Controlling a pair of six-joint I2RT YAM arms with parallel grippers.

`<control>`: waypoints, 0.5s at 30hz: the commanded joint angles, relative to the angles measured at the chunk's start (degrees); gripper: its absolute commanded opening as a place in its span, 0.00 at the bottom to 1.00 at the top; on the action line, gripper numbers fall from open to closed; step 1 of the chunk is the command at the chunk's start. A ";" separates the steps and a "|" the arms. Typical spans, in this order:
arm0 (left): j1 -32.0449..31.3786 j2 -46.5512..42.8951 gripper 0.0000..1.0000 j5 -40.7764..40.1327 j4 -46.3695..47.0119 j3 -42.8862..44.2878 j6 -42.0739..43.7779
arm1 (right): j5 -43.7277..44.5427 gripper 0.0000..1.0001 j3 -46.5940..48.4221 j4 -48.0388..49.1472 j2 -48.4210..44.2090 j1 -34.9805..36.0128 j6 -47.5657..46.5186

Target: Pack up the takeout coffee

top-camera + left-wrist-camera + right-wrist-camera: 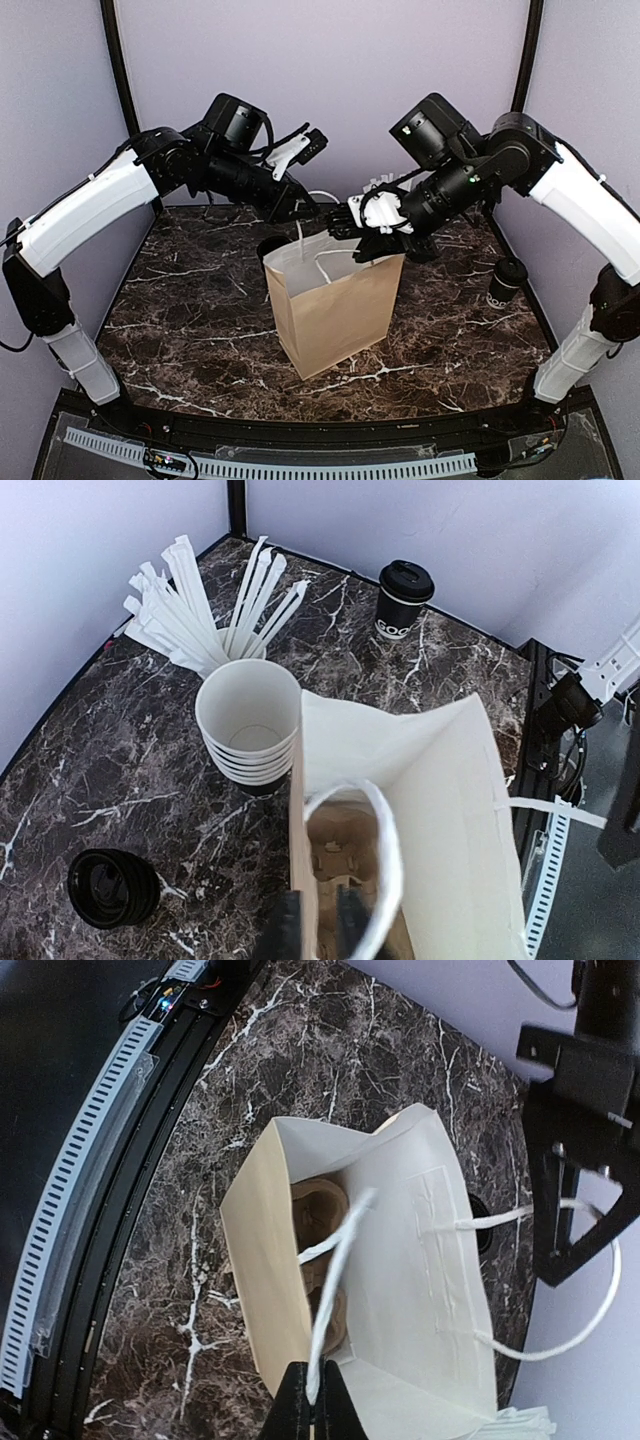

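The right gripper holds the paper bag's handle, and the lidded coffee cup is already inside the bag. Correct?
Not quite: the lidded coffee cup stands on the table, outside the paper bag, as the left wrist view shows. The rest holds.

- A robot test cell in a lab, dressed up as a coffee counter.
- Plain pale walls [330, 80] and black posts [118, 60] box in a single table [180, 300] with a dark marble-pattern top.
- The left arm [95, 205] and the right arm [585, 195] are fixed at its near edge, beside a slotted cable duct [300, 468].
- The café props are a paper bag [335, 315], a cup of wrapped straws [200, 610], a pile of lidless cups [250, 720] and a lidded takeout coffee [403, 600].
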 commanded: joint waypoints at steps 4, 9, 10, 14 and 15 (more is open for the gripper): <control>-0.12 0.34 0.00 -5.22 -0.59 7.76 1.29 | -0.13 0.00 12.29 4.39 4.97 0.25 1.75; -0.10 -1.36 0.00 -11.39 -1.85 14.27 2.65 | 0.97 0.00 21.79 8.56 7.94 0.19 2.89; -0.07 -1.42 0.00 -12.60 -2.11 15.58 3.09 | 1.01 0.00 22.81 9.14 8.42 0.18 3.06; -0.10 -1.34 0.00 -13.14 -3.45 18.78 4.09 | 0.91 0.00 28.26 10.55 10.46 0.43 3.44; -0.02 -1.34 0.00 -13.13 -3.68 19.16 4.19 | 0.92 0.00 28.96 10.91 10.73 0.51 3.54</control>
